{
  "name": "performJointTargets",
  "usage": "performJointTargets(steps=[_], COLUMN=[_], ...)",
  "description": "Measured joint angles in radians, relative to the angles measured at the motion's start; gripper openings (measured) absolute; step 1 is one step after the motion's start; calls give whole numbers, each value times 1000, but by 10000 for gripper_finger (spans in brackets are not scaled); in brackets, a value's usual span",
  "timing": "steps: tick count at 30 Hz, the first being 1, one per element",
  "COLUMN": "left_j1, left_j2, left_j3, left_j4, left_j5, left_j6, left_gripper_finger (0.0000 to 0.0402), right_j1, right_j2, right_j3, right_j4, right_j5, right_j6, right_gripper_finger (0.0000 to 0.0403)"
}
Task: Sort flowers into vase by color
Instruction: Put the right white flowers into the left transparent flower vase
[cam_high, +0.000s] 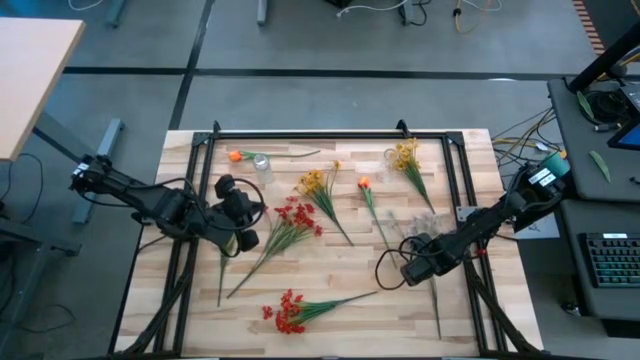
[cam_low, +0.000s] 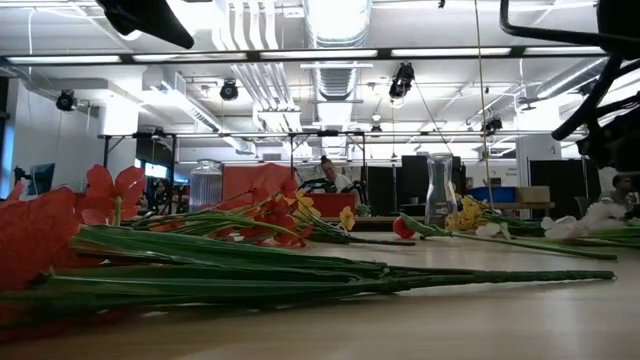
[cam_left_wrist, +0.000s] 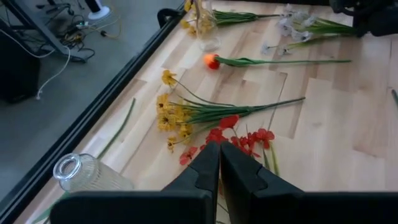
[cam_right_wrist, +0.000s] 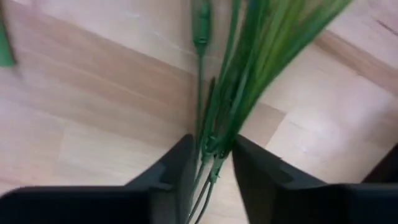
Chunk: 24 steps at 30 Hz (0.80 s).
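Flowers lie loose on the wooden table (cam_high: 330, 270): a red spray (cam_high: 292, 222), a second red spray (cam_high: 290, 312), a yellow spray (cam_high: 318, 185), an orange bloom (cam_high: 364, 184) and a white spray (cam_high: 408, 225). A ribbed glass vase (cam_high: 262, 166) stands at the far left. A taller clear vase (cam_low: 437, 188) stands by another yellow spray (cam_high: 405, 155). My right gripper (cam_right_wrist: 214, 165) points down, closing on the white spray's green stems. My left gripper (cam_left_wrist: 219, 158) is shut above the red spray, with nothing seen between its fingers. My right gripper is closing on a bundle of thin green stems (cam_right_wrist: 216, 140) between its two fingers, partway down the white spray's stalk. The fingers come from above, pointing down, and lie across the stems. The stems sit low at the table top; whether they are lifted clear does not show.
A black metal frame (cam_high: 330, 132) runs along the table's far edge and sides. Cables trail from both arms. A loose green stem (cam_high: 222, 272) lies below the left gripper. A keyboard and a desk stand off the table's right edge.
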Motion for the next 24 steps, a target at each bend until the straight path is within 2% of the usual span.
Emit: performJointTargets(steps=[7,13,19,22,24], left_j1=[0,-3,-7,-8,-8], left_j2=[2,1,1,1,1], left_j3=[0,0,0,0,0], left_j4=[0,0,3,4,4], left_j5=[11,12,13,13,13], left_j6=[-7,-8,-11,-16,-16], left_gripper_finger=[0,0,0,0,0], right_j1=[0,0,0,0,0], right_j2=[-3,-27,-124,-196,-242], right_j3=[-1,-1,59,99,128], right_j4=[-9,-29,-246,-279,-269], right_j5=[9,12,0,53,133], right_j6=[0,-5,-24,-57,-84], right_gripper_finger=[16,13,13,13,13])
